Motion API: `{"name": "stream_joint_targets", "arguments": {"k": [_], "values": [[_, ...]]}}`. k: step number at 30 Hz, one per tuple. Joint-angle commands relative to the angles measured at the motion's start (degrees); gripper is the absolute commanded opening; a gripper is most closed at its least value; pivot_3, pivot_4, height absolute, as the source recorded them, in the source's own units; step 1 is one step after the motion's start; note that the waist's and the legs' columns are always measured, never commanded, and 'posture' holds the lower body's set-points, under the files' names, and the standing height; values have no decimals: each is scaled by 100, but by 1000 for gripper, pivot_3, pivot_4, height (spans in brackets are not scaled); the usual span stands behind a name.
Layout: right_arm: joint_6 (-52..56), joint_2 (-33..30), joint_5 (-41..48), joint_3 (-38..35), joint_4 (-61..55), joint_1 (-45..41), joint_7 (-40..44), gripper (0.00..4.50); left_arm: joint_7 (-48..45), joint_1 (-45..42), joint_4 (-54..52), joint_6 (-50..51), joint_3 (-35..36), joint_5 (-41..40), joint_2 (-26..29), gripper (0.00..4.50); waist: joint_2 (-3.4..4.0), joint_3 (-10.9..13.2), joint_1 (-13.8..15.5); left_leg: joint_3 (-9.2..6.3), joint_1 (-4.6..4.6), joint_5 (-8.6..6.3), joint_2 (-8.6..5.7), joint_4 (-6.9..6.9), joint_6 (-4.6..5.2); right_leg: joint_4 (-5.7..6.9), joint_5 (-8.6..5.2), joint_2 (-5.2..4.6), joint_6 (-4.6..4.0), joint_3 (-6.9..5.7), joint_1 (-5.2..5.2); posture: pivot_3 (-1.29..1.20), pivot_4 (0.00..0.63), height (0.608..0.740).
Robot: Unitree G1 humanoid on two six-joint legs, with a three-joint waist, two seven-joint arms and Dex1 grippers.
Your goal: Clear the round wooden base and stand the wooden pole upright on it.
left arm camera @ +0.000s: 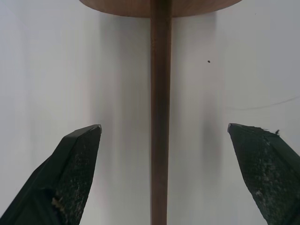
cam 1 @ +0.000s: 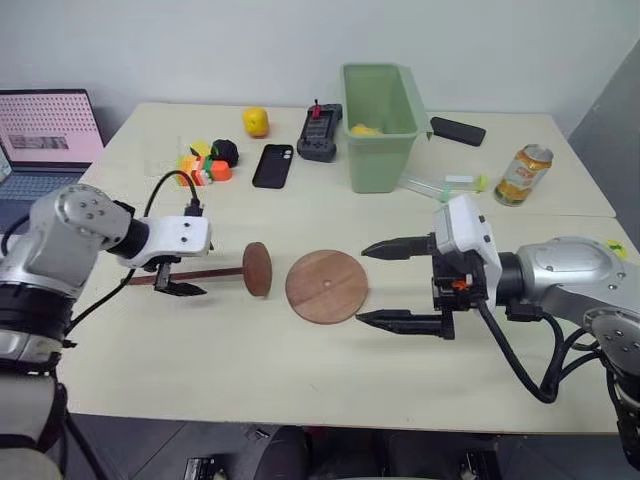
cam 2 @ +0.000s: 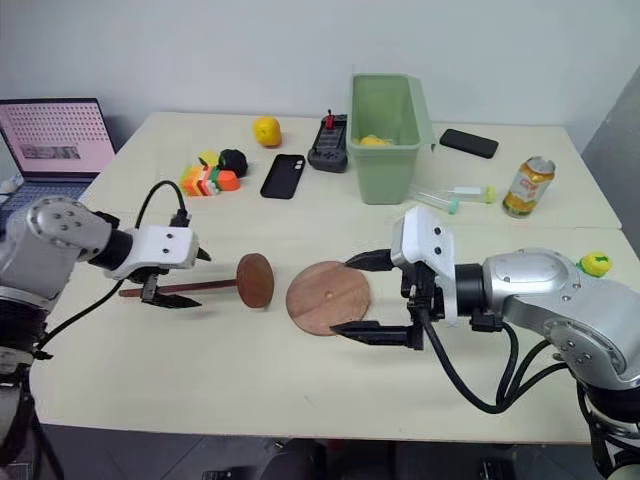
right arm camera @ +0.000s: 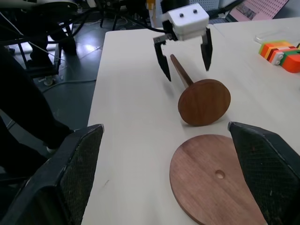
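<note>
The round wooden base (cam 1: 327, 287) lies flat mid-table with nothing on it; its centre hole shows in the right wrist view (right arm camera: 215, 178). The wooden pole (cam 1: 200, 274) lies on its side to the left, its small disc (cam 1: 257, 269) facing the base. My left gripper (cam 1: 190, 272) points down over the rod, open, one finger on each side of the rod (left arm camera: 160, 117) without touching it. My right gripper (cam 1: 363, 284) is open and level at the base's right edge, pointing left, holding nothing. The right wrist view shows the left gripper (right arm camera: 187, 72) straddling the rod.
A green bin (cam 1: 380, 125) stands at the back, with a black phone (cam 1: 272, 165), a black device (cam 1: 320, 132), a yellow fruit (cam 1: 256, 121) and coloured blocks (cam 1: 203, 165) to its left. A can (cam 1: 523, 174) and second phone (cam 1: 458, 130) are far right. A laptop (cam 1: 45, 135) sits left.
</note>
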Motion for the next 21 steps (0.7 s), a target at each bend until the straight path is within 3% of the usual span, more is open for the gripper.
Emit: {"name": "stream_joint_targets", "arguments": {"k": [1, 3, 7, 21], "values": [[113, 3, 171, -107, -240, 3, -171, 4456, -29, -371, 398, -282, -156, 285, -196, 4500, 0, 0, -7, -1, -2, 0, 0, 0, 0, 1, 0, 0, 0, -1, -2, 0, 150, 740], [164, 4, 225, -123, -279, 21, -238, 4456, -45, -514, 575, -305, -224, 346, -360, 4500, 0, 0, -8, -3, -4, 0, 2, 0, 0, 1, 0, 0, 0, -3, -4, 0, 150, 740], [206, 27, 273, -143, -354, 75, -363, 4500, -49, -738, 878, -374, -362, 506, -668, 3910, -1, 0, -8, -4, -7, 0, 2, 1, 0, 1, 0, 0, 0, -4, -4, 0, 150, 740], [180, -65, 268, -137, -367, 182, -411, 4500, 31, -866, 1132, -373, -143, 431, -831, 870, -1, 0, -20, -8, -8, 0, 5, 1, 0, 3, 0, 2, 0, -6, -6, 0, 150, 740]]}}
